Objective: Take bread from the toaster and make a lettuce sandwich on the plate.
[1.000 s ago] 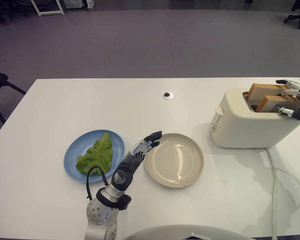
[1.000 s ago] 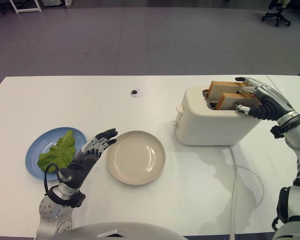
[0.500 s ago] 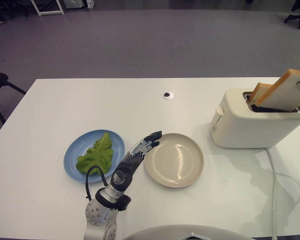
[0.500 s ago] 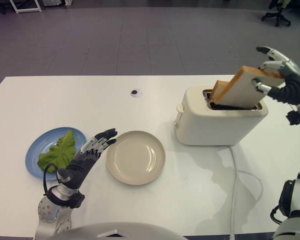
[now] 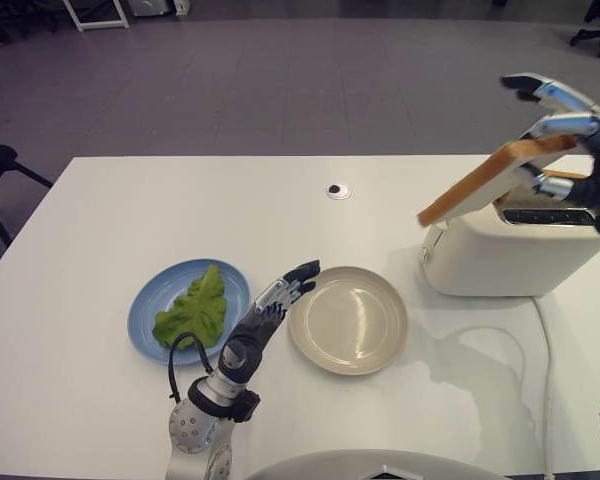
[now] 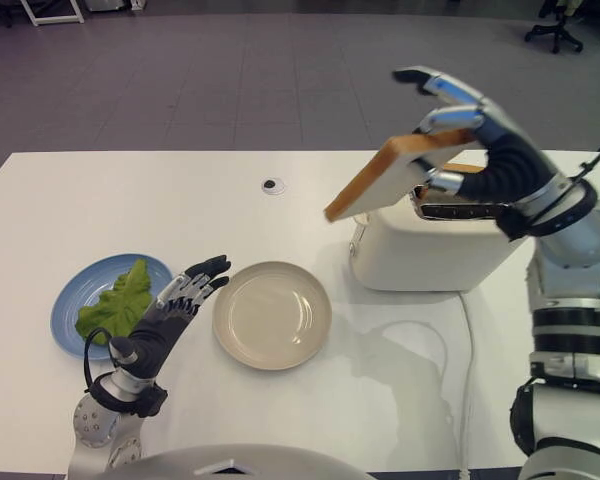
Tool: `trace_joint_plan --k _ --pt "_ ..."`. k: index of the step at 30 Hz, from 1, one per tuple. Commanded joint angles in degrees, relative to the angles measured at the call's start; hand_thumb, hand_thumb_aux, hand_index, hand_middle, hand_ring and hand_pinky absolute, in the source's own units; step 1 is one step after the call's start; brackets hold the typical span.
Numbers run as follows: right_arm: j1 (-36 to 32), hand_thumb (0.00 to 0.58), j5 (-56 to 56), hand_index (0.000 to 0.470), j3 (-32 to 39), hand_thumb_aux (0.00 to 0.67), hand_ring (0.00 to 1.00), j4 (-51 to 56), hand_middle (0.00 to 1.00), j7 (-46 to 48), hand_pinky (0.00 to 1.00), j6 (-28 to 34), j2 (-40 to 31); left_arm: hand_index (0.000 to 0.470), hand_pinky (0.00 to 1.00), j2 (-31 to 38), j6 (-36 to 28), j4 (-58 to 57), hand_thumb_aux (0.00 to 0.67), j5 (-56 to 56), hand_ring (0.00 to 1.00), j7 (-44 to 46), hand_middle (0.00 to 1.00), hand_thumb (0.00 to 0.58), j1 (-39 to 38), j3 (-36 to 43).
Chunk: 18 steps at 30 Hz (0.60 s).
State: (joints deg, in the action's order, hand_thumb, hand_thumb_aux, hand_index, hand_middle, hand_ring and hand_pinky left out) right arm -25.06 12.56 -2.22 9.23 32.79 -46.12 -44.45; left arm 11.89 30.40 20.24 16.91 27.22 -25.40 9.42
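While your right hand (image 6: 500, 150) grasps a bread slice (image 6: 380, 182), the slice hangs tilted in the air over the toaster's (image 6: 420, 250) left end, lifted out of the slots. A second slice (image 6: 462, 168) sits in the toaster under that hand. Left of the toaster lies the beige plate (image 6: 271, 315). Farther left of the toaster your left hand (image 6: 165, 315) hovers with fingers spread, holding nothing. Farthest left, the lettuce (image 6: 115, 303) rests on a blue plate (image 6: 68, 300).
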Motion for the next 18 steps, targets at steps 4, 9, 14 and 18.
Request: trace_joint_plan --k 4,9,14,18 --pt "4.59 0.580 -37.22 0.470 8.69 0.670 0.00 -5.51 0.00 -14.77 0.00 0.87 15.26 0.000 0.00 -0.32 -0.06 -1.25 0.000 -0.20 0.00 -1.21 0.00 0.000 1.32 -1.88" --pt "5.82 0.580 -54.77 0.470 16.75 0.670 0.00 1.78 0.00 -25.89 0.00 1.52 20.09 0.000 0.00 -0.32 0.00 -1.80 0.000 -0.51 0.00 -1.10 0.00 0.000 1.72 -1.70" --pt "4.14 0.580 -64.06 0.470 21.55 0.670 0.00 8.54 0.00 -36.77 0.00 3.12 21.05 0.000 0.00 -0.24 0.28 -1.53 0.000 -0.51 0.00 -0.94 0.00 0.000 1.05 -1.51" --pt "5.35 0.580 -67.54 0.470 24.59 0.670 0.00 8.92 0.00 -42.45 0.00 1.93 18.74 0.000 0.00 -0.17 0.13 -1.35 0.000 -0.36 0.00 -0.69 0.00 0.000 1.06 -1.25"
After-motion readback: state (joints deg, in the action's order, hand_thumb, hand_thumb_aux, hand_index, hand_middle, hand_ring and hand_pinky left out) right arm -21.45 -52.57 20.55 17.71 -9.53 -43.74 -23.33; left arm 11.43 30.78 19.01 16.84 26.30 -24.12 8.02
